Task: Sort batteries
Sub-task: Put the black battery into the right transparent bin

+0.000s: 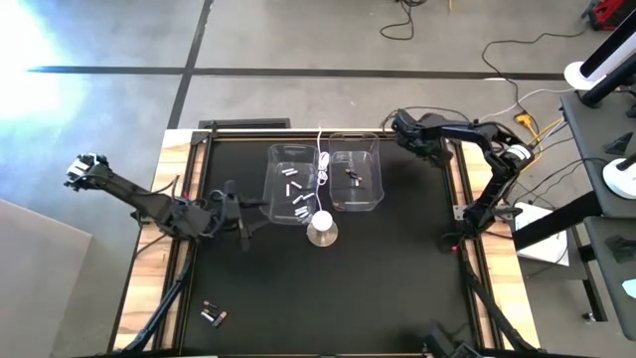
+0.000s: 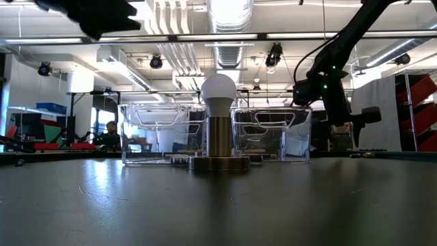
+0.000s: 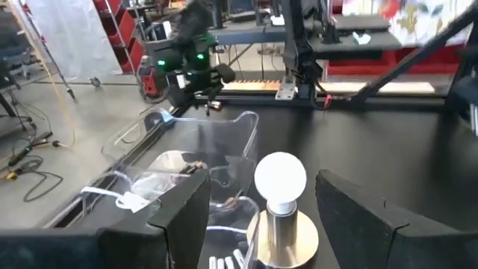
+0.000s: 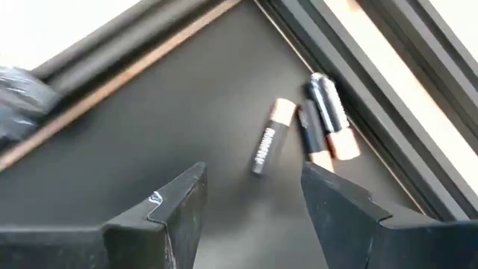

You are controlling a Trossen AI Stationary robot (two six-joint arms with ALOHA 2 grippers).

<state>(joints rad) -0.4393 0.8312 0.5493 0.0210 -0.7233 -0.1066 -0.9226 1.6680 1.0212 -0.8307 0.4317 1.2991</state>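
Note:
Three dark batteries with copper ends [image 4: 269,146] [image 4: 310,138] [image 4: 332,119] lie flat on the black mat by the table's far right corner. My right gripper [image 4: 254,213] [image 1: 401,125] hangs open above them, pointing steeply down and touching none. Silvery-white batteries [image 1: 298,195] lie in the left clear bin [image 1: 273,189]. Dark ones [image 1: 353,177] lie in the right clear bin [image 1: 378,184]. More batteries [image 1: 212,314] lie near the table's front left. My left gripper [image 1: 241,215] [image 3: 261,190] stands open left of the bins, about level, with nothing between its fingers.
A white bulb on a round metal base [image 1: 322,229] [image 3: 280,183] stands just in front of the two bins, ahead of my left gripper. A white cable [image 1: 321,159] runs between the bins. A dark metal frame rail [image 4: 388,67] borders the mat beside the corner batteries.

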